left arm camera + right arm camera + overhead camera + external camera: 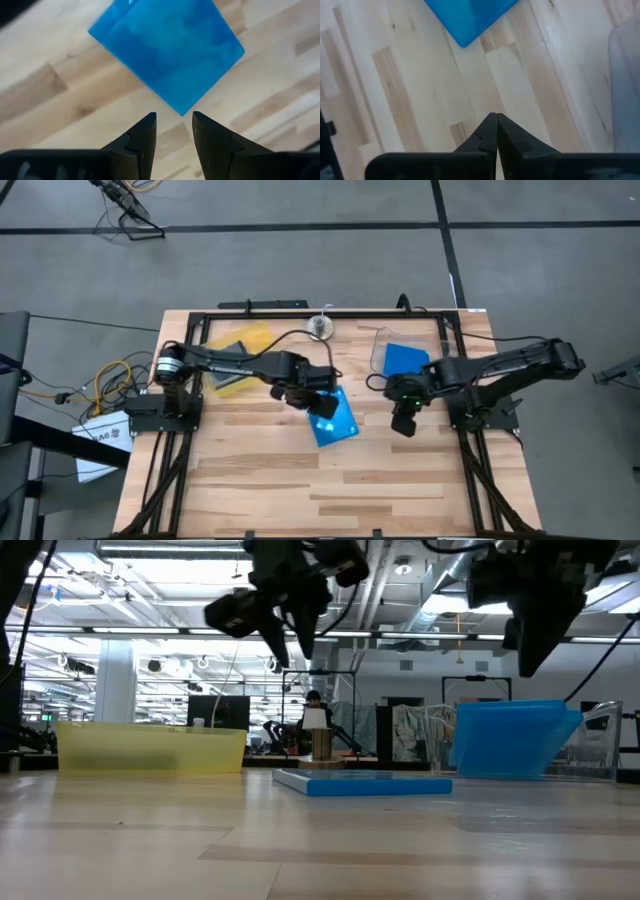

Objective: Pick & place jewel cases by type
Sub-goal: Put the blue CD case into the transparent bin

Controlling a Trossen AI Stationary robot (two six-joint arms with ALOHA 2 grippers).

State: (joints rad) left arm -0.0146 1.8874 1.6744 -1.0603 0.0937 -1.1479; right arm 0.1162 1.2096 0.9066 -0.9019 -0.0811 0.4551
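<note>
A bright blue jewel case lies flat on the wooden table near its middle. My left gripper hangs open above the case's far left corner, clear of it, fingers pointing steeply down. My right gripper hangs shut above bare wood to the right of the case. A corner of the case shows in the right wrist view. Another blue jewel case leans tilted inside the clear bin.
A yellow translucent tray stands at the far left. The clear bin is at the far right. A small round stand sits at the far edge. Bare wood stretches across the near half of the table.
</note>
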